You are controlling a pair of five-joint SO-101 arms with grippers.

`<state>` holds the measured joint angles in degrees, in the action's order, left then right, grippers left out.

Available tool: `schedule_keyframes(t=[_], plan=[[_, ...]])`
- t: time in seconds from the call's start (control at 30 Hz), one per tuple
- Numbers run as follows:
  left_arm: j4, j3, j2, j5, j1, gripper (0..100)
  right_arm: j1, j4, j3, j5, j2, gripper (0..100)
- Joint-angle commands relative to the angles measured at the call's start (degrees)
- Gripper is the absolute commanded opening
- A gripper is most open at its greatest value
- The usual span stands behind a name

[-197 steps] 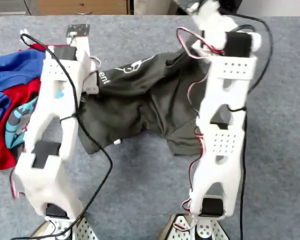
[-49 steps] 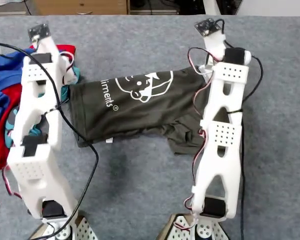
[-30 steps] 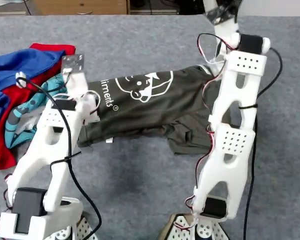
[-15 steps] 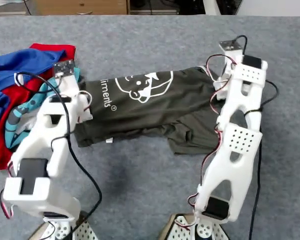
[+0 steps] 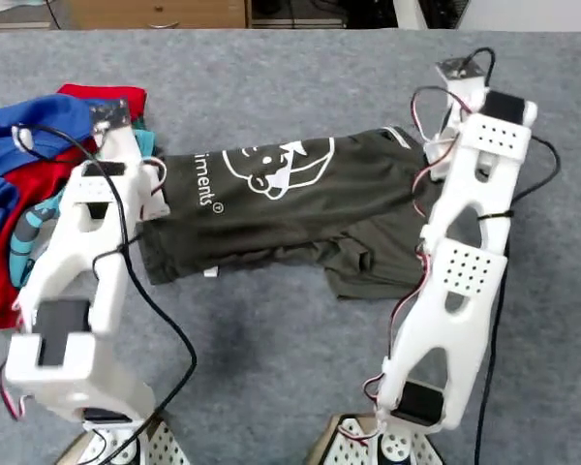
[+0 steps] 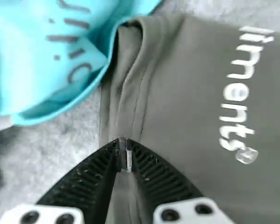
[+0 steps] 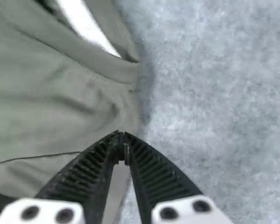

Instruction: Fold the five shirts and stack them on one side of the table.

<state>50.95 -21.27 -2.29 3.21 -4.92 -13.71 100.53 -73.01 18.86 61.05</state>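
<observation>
A dark olive shirt [image 5: 290,203] with white print lies spread flat in the middle of the grey table. My left gripper [image 5: 147,199] stands at the shirt's left hem, beside the teal shirt [image 5: 39,223]. In the left wrist view, the left gripper [image 6: 122,151] is shut, with its tips over the hem seam of the olive shirt [image 6: 191,93] and the teal shirt [image 6: 51,56] beyond. My right gripper [image 5: 428,165] is at the shirt's right edge. In the right wrist view, the right gripper [image 7: 121,140] is shut above the border between the olive shirt [image 7: 51,93] and the carpet.
A crumpled pile sits at the far left of the table, with a blue shirt [image 5: 39,126] over a red shirt [image 5: 0,291]. Grey table surface [image 5: 271,358] lies bare in front of the olive shirt and to its right. Cables hang from both arms.
Both arms rose off the shirt a second ago and have come back down to its left and right edges. The olive shirt was bunched up before and now lies flat.
</observation>
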Motion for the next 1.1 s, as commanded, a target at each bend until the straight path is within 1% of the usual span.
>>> schedule_keyframes(t=[0.0, 0.07, 0.13, 0.27, 0.33, 0.43, 0.57, 0.63, 0.7, 0.77, 0.8, 0.93, 1.07], plan=[[4.84, 2.20, 11.47, 0.09, 5.10, 2, 1.71, 2.02, -3.03, 0.97, -4.62, 0.4], [5.71, -0.53, 15.96, 0.00, 6.68, 2, 1.54, 2.02, 2.51, 1.23, -7.69, 0.4], [5.36, -4.57, 19.30, 0.00, 6.95, 2, 1.45, 2.02, 11.47, 3.08, -13.14, 0.4], [1.49, -12.75, 20.70, 0.00, 6.95, 2, 2.07, 0.00, 31.96, 6.07, -25.27, 0.4], [-1.93, -16.09, 20.35, 0.09, 7.03, 2, 2.51, -4.66, 41.63, 6.42, -30.29, 0.4], [-5.71, -19.34, 20.26, 0.44, 7.03, 2, 2.59, -14.42, 55.43, 6.07, -34.59, 0.4], [-5.98, -21.80, 18.86, 0.26, 6.24, 2, 1.36, -24.18, 68.44, 6.24, -34.77, 0.4], [-5.89, -22.51, 16.40, 0.00, 6.07, 2, 0.92, -27.08, 71.87, 6.24, -33.98, 0.4], [-4.92, -22.15, 13.14, -2.46, 5.98, 2, -0.04, -28.75, 73.63, 6.33, -32.75, 0.4], [-0.44, -19.69, 9.63, -4.92, 5.80, 2, -1.45, -28.57, 73.27, 7.21, -32.22, 0.4], [1.23, -18.46, 7.69, -5.27, 4.84, 2, -2.07, -28.13, 72.66, 8.53, -31.96, 0.4], [1.93, -15.03, 1.36, -6.24, -0.44, 2, -5.49, -27.87, 70.99, 11.78, -31.78, 0.4], [4.40, -13.98, 1.36, -12.57, -1.32, 2, -6.90, -27.52, 70.37, 12.66, -32.13, 0.4]])
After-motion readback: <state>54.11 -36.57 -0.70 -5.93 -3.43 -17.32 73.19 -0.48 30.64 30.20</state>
